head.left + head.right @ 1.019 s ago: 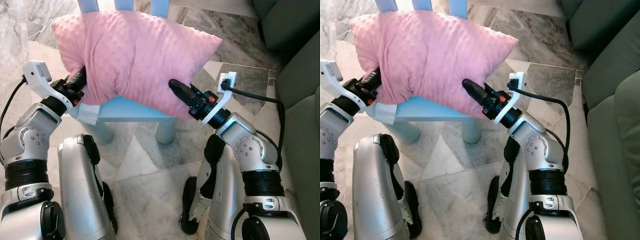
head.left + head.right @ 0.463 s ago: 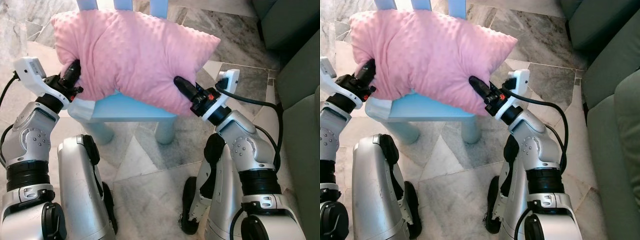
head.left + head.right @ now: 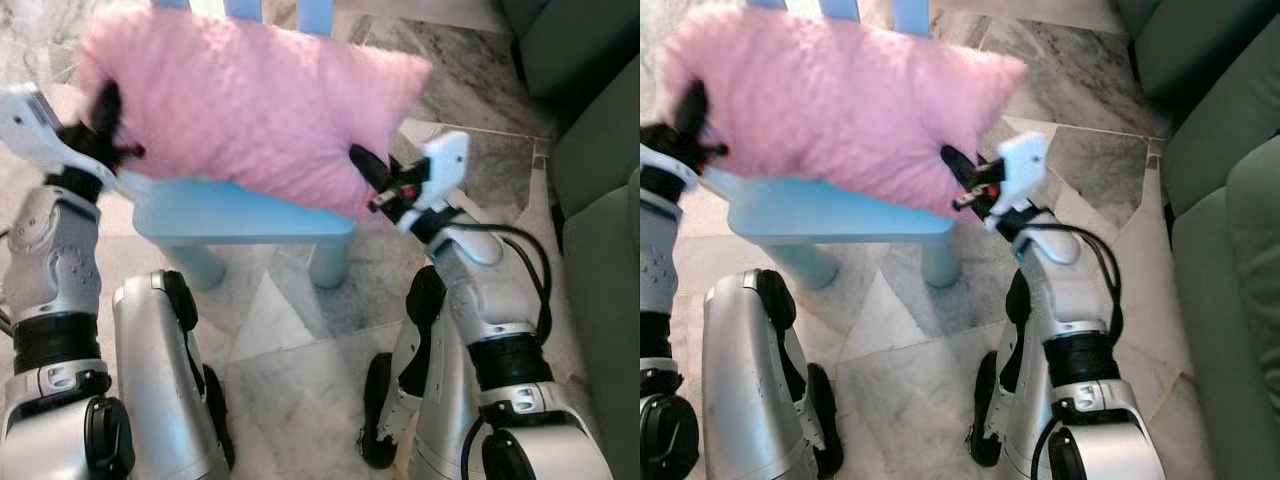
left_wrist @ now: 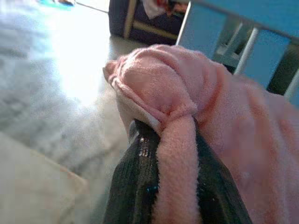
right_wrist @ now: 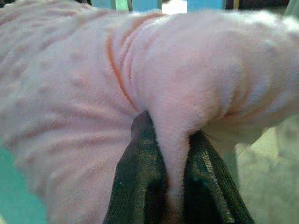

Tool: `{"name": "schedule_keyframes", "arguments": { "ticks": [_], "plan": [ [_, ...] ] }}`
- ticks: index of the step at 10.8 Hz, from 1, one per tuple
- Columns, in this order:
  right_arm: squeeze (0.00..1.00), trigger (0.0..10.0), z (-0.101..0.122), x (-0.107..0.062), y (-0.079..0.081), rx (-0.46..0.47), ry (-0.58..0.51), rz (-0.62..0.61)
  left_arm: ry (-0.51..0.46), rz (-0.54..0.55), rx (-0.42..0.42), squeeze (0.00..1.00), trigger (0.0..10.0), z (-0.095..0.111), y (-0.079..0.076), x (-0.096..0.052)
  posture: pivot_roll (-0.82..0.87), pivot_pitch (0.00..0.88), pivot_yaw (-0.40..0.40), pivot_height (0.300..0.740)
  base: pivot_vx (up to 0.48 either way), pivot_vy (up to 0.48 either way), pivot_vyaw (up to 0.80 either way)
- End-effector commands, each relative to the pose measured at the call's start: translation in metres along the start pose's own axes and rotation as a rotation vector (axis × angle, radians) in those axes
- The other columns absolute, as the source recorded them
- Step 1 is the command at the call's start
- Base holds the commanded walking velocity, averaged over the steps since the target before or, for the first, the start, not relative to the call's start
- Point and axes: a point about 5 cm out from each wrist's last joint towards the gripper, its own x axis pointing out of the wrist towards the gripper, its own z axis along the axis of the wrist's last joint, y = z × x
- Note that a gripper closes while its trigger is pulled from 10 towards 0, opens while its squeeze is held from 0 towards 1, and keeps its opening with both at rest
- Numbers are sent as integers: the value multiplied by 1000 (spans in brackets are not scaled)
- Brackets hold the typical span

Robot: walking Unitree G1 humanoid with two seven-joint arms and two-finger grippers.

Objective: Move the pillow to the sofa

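A plump pink pillow (image 3: 245,95) hangs just above the seat of a small light-blue chair (image 3: 240,215), held between both arms. My left gripper (image 3: 105,110) is shut on a pinched fold at the pillow's left edge; the left wrist view shows pink fabric (image 4: 175,154) squeezed between the black fingers (image 4: 135,182). My right gripper (image 3: 362,165) is shut on the pillow's lower right edge, and the right wrist view shows a fold (image 5: 173,154) clamped between its fingers (image 5: 140,182). The dark green sofa (image 3: 600,200) lies along the right side.
The blue chair's back slats (image 3: 245,8) rise behind the pillow. Grey marble floor (image 3: 300,310) spreads around the chair and my legs (image 3: 160,380). The sofa's cushions (image 3: 1230,280) run close beside my right arm. A black cable (image 3: 520,255) loops off the right wrist.
My left gripper has risen and carried the pillow up off the chair seat. More of the blue seat now shows beneath it. The frames now are blurred by this motion.
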Motion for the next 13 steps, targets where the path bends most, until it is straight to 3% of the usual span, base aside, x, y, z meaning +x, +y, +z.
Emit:
{"name": "schedule_keyframes", "arguments": {
  "ticks": [1,4,6,9,13],
  "plan": [
    [0,0,8,1,-2,-38,-43,-25,-77,15,70,0,0,17,2,1,-13,425,-52,357,0,0,0],
    [0,0,33,0,-23,-151,-159,-191,-188,86,194,0,0,37,7,4,-11,410,-54,357,0,0,0],
    [0,0,43,-2,-26,-183,-194,-221,-227,80,237,0,0,46,1,10,-6,395,-55,357,0,0,0],
    [0,0,50,-7,-20,-193,-218,-247,-176,65,203,0,0,25,-16,7,-4,350,-55,357,0,0,0],
    [0,0,23,-29,0,-109,-102,-357,-59,7,81,0,0,-26,-70,-23,-17,232,-39,357,0,0,0]
  ]
}}
